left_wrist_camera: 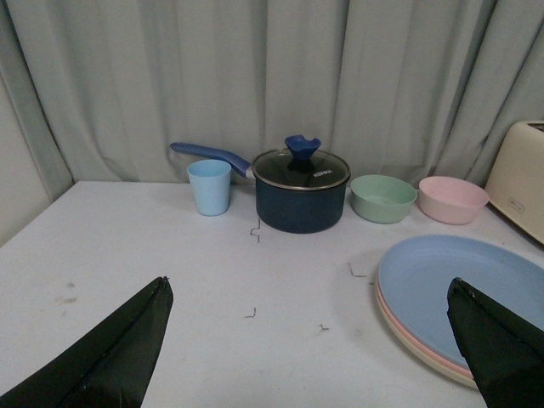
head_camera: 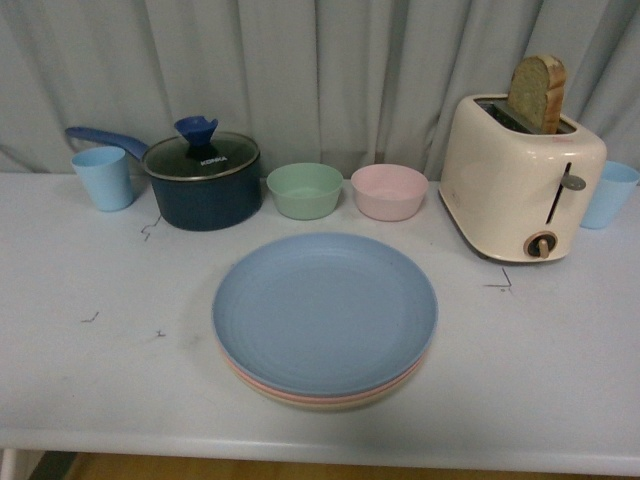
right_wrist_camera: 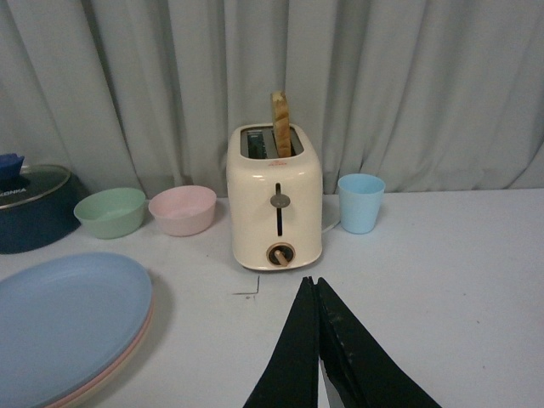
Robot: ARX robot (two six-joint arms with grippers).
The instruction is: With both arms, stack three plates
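Stacked plates (head_camera: 324,312) on white table (head_camera: 90,380)

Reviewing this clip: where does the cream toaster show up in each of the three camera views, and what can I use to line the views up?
Front view: the toaster stands at the right rear of the table, bread slice sticking out of it.
Left wrist view: only its edge shows at the picture's right border.
Right wrist view: centred, beyond the shut right pincer.
Shared landmark: the pink bowl beside the toaster.

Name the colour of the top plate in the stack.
Blue: the top plate, clearest in the front view.
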